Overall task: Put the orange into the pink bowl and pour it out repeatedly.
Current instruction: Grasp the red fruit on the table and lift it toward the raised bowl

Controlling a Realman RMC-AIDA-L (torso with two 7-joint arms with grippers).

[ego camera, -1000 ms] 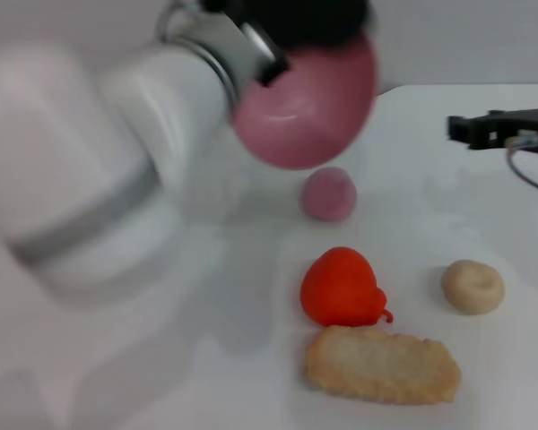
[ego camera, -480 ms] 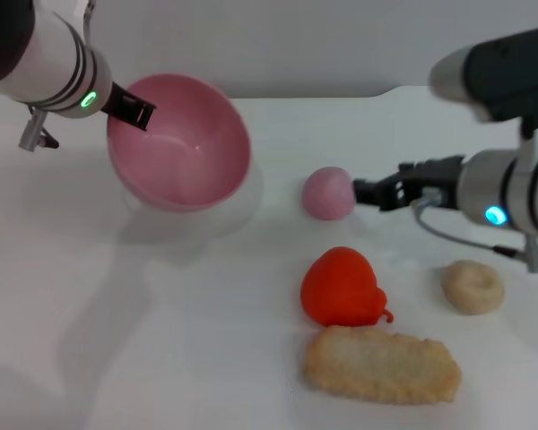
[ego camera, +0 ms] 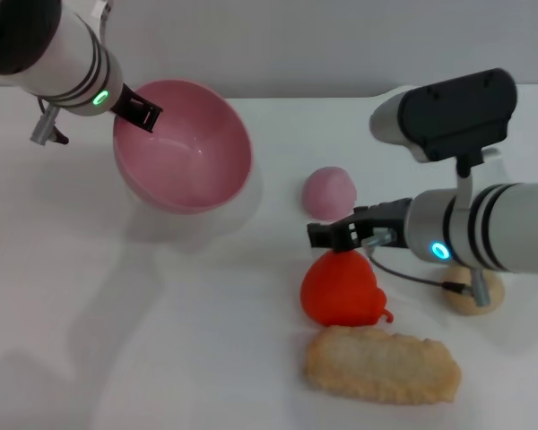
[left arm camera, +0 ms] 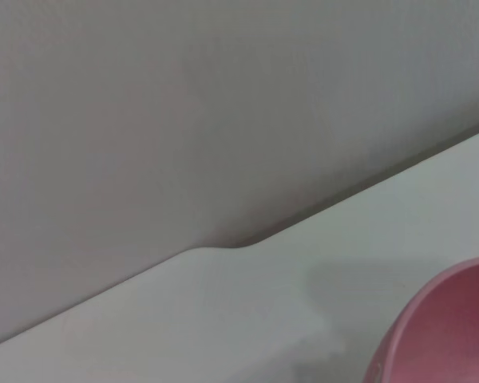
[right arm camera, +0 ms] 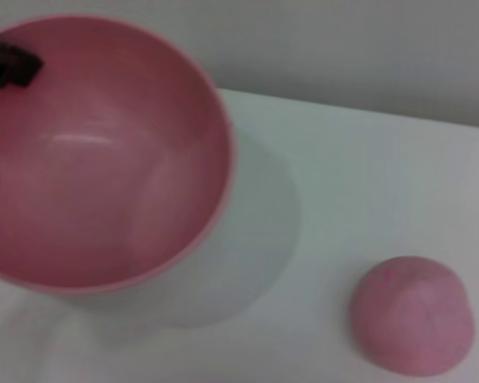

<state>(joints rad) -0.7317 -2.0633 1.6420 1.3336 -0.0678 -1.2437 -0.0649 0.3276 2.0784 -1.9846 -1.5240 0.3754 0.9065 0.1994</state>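
The orange [ego camera: 341, 288] lies on the white table, its stem tip pointing right. My right gripper [ego camera: 328, 236] hovers just above its top, still a few centimetres clear of it. The pink bowl [ego camera: 184, 148] is at the back left, tilted so that its empty inside faces me. My left gripper [ego camera: 146, 113] is shut on its far-left rim, and a black finger [right arm camera: 8, 68] shows over that rim in the right wrist view. That view also shows the pink bowl [right arm camera: 96, 159]. An edge of the pink bowl [left arm camera: 443, 335] shows in the left wrist view.
A small pink dome [ego camera: 329, 192] sits between the bowl and the orange. A breaded golden slab [ego camera: 381, 365] lies just in front of the orange. A beige doughnut [ego camera: 473, 296] is partly hidden behind my right arm. The table's back edge [left arm camera: 223, 243] runs along a grey wall.
My left arm has swung the bowl from the upper middle to the back left. My right arm has come in from the right and lowered to just above the orange, which has not moved.
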